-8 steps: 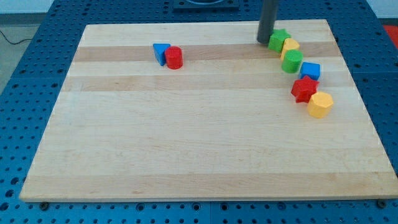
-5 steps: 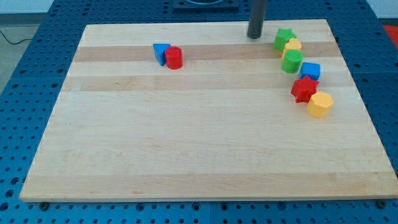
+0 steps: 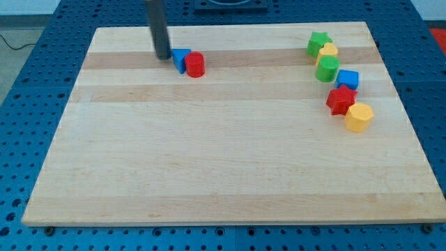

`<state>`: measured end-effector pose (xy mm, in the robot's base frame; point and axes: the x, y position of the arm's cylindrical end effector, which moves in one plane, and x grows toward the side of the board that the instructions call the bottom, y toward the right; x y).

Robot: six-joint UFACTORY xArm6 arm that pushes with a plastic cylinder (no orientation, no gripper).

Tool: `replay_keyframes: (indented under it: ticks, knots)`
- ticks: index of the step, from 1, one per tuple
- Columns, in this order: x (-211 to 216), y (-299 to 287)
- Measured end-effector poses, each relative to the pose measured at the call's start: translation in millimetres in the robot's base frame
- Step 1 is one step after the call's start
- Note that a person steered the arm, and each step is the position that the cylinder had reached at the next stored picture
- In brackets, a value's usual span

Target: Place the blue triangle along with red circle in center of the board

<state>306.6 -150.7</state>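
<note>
The blue triangle lies near the view's top left of the wooden board, touching the red circle on its right. My tip stands just left of the blue triangle, very close to it or touching it.
A curved row of blocks sits at the view's right: a green star, a yellow block, a green block, a blue block, a red star and a yellow hexagon.
My tip has moved far left along the top of the board, from beside the green star to just left of the blue triangle. The green star and the yellow block have moved slightly right; no other block has moved.
</note>
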Motion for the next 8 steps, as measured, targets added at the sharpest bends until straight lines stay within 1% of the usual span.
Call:
replay_keyframes:
  ticks: [1, 2, 3, 4, 5, 6, 7, 8]
  knots:
    - [67.9, 10.0]
    - [91.9, 12.6]
    - [47.9, -11.5]
    - [-11.6, -8.2]
    - [-23.7, 30.3]
    - [21.6, 87.4]
    - [96.4, 118.9]
    - [132.6, 135.8]
